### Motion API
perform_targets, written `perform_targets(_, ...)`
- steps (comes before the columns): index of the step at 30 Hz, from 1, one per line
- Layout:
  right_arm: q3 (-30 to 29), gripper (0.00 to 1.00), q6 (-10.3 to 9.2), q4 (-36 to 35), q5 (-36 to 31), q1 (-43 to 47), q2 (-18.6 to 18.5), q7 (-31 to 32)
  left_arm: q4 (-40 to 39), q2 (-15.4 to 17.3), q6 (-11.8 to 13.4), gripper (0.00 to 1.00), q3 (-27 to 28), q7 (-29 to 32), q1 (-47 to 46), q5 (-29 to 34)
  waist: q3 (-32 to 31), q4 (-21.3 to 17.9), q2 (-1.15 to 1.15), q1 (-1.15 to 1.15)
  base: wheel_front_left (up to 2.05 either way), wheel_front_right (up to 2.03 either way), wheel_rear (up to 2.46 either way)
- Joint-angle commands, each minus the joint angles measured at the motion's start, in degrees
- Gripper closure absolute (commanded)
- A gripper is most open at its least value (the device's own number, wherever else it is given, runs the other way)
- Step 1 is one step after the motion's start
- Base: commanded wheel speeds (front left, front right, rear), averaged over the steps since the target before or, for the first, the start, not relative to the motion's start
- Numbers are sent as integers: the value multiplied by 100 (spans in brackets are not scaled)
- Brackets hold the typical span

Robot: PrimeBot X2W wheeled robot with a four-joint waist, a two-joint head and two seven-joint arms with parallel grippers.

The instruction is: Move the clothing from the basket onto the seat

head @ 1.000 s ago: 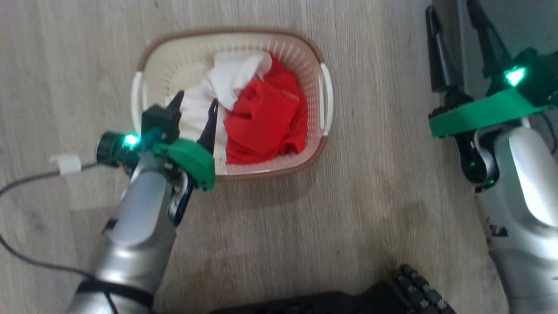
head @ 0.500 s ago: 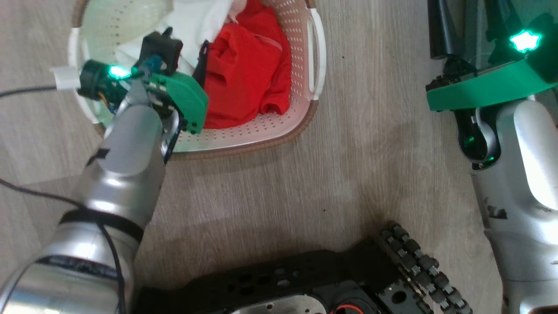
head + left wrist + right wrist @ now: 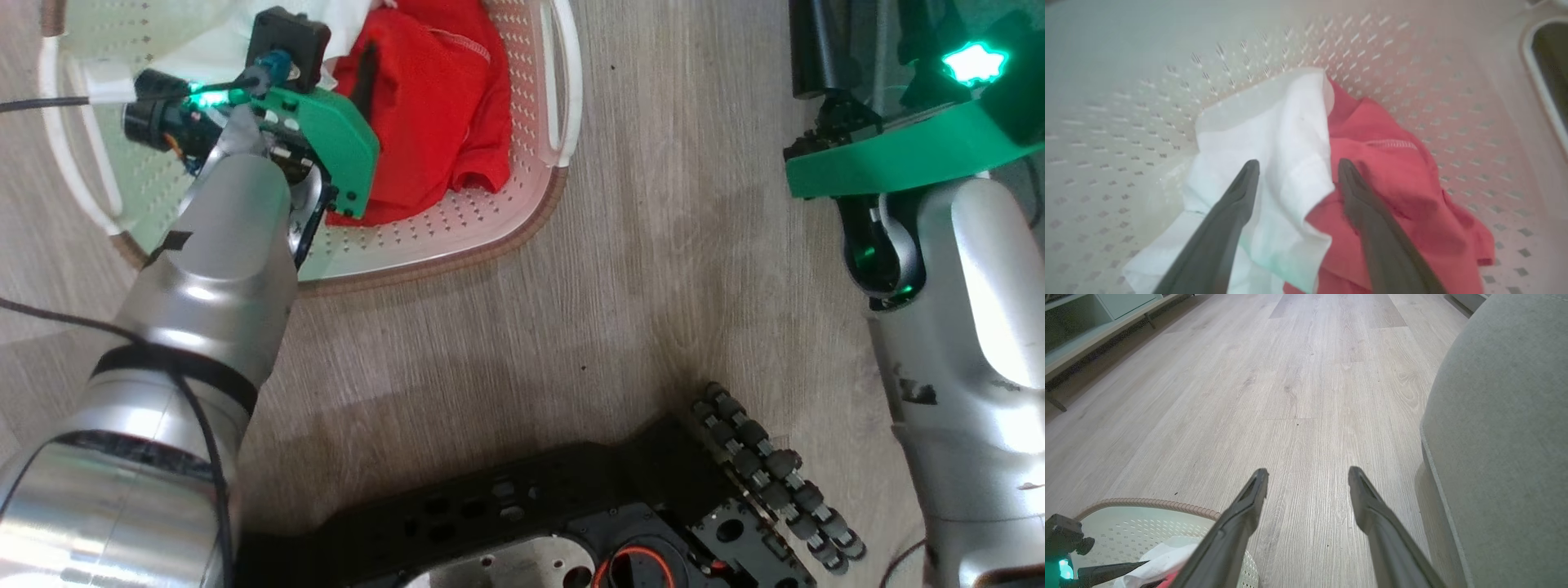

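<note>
The cream basket (image 3: 457, 253) stands on the wood floor at the upper left of the head view. In it lies the clothing, a red garment (image 3: 433, 106) beside a white one (image 3: 204, 41). My left gripper (image 3: 1296, 165) is down inside the basket (image 3: 1167, 81), open. Its fingertips straddle a fold of the white garment (image 3: 1286, 130), and the right finger lies against the red garment (image 3: 1396, 179). My right gripper (image 3: 1308, 471) hangs open and empty over bare floor. The grey-green seat (image 3: 1502, 416) is close on its right, and the basket rim (image 3: 1147, 503) at its lower left.
My dark wheeled base (image 3: 767, 482) shows at the bottom of the head view. A cable (image 3: 41, 102) runs to the left wrist. A low shelf unit (image 3: 1094, 318) stands along the far left of the floor (image 3: 1310, 375).
The head camera has tipped down, so the basket sits higher and further left in the picture. My left gripper has reached deeper into the basket, onto the clothing. The right arm has come down a little.
</note>
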Motion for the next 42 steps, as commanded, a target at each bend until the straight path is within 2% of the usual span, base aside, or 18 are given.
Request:
perform_targets(1,63,0,-1,-157,24,153,88,-37,38,81,42,0,-6,64,10,-21,39,-35,0,0,0,0,0)
perform_targets(5,59,0,-1,-163,43,141,126,-37,299,81,137,0,-143,228,-94,-34,111,-98,0,0,0,0,0)
perform_targets(8,29,0,-1,-159,50,144,136,-37,373,81,99,0,-225,232,-133,-70,120,-116,0,0,0,0,0)
perform_targets(9,23,0,-1,-155,48,148,141,-37,389,81,78,5,-232,219,-137,-102,118,-121,0,0,0,0,0)
perform_targets(10,15,0,-1,-147,50,146,144,-37,397,81,45,100,-234,191,-140,-140,115,-126,0,0,0,0,0)
perform_targets(16,-46,0,-1,-78,57,143,154,-37,416,81,-42,100,-253,35,-24,-320,-96,-92,0,0,0,0,0)
perform_targets(24,-96,0,-1,43,21,247,12,-37,134,81,-155,100,-247,-82,438,-734,-863,137,0,0,0,0,0)
perform_targets(33,-79,0,-1,292,17,541,-216,-37,-1083,81,-102,100,-74,-89,1254,-1170,-1947,520,0,0,0,0,0)
perform_targets(42,8,0,-1,632,66,935,-298,-37,-2053,81,-56,100,318,-90,2031,-1217,-3030,759,0,0,0,0,0)
